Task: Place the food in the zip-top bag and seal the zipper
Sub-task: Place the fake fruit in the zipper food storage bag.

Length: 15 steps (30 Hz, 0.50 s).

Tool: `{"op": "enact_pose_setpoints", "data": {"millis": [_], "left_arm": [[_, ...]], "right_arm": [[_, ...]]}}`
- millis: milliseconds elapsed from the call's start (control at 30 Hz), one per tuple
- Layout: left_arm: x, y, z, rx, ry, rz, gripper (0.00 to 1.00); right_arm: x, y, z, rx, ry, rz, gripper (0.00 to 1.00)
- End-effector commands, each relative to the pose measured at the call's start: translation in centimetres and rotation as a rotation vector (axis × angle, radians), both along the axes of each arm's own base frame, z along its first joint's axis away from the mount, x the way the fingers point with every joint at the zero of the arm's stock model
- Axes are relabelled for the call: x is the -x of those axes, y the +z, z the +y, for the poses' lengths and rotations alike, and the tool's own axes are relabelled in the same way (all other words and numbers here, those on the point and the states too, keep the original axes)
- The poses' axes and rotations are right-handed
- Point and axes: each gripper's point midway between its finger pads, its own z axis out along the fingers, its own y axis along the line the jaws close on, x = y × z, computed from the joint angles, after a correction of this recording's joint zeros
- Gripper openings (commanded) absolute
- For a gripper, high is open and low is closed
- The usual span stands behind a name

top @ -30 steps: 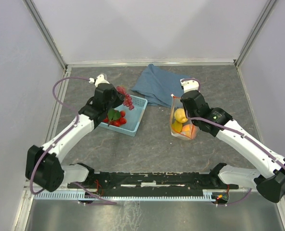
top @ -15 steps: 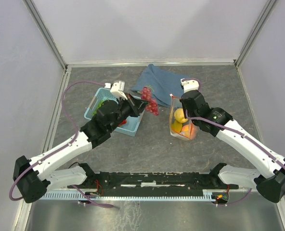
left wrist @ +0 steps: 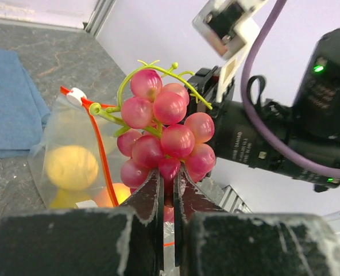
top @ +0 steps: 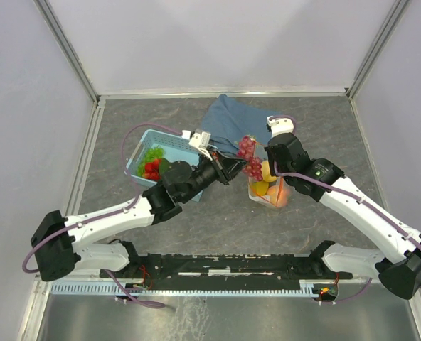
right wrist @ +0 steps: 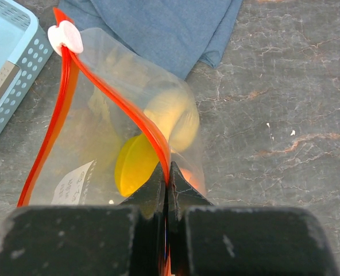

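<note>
My left gripper [top: 240,168] is shut on a bunch of pinkish-red grapes [top: 249,157] and holds it in the air just left of and above the clear zip-top bag [top: 269,190]. In the left wrist view the fingertips [left wrist: 151,187] pinch the middle of the grapes [left wrist: 167,135], with the bag [left wrist: 66,135] and its red-orange zipper [left wrist: 105,167] behind. My right gripper [right wrist: 169,181] is shut on the zipper strip [right wrist: 118,106] and holds the mouth open; the white slider [right wrist: 65,37] is at the far end. Yellow and orange food [right wrist: 138,164] lies inside the bag.
A light blue basket [top: 164,137] at the left holds strawberries [top: 151,169] and green pieces [top: 152,153]. A folded blue cloth [top: 228,121] lies behind the bag. The right arm's wrist [left wrist: 308,115] is close beside the grapes. Grey walls enclose the table.
My left arm has carried the grapes from over the basket rightward to the bag's mouth. The right gripper and the bag have stayed in place.
</note>
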Motion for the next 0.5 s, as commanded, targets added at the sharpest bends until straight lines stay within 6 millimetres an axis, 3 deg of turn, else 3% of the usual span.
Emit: {"op": "enact_pose_setpoints", "data": {"millis": [0, 467], "left_arm": [[-0.1, 1.8, -1.4, 0.048, -0.012, -0.07, 0.03], [-1.7, -6.3, -3.5, -0.265, 0.046, 0.042, 0.03]], "right_arm": [[-0.6, 2.5, 0.9, -0.09, -0.005, -0.059, 0.01], [-0.4, 2.7, 2.1, -0.135, 0.036, -0.045, 0.01]]}}
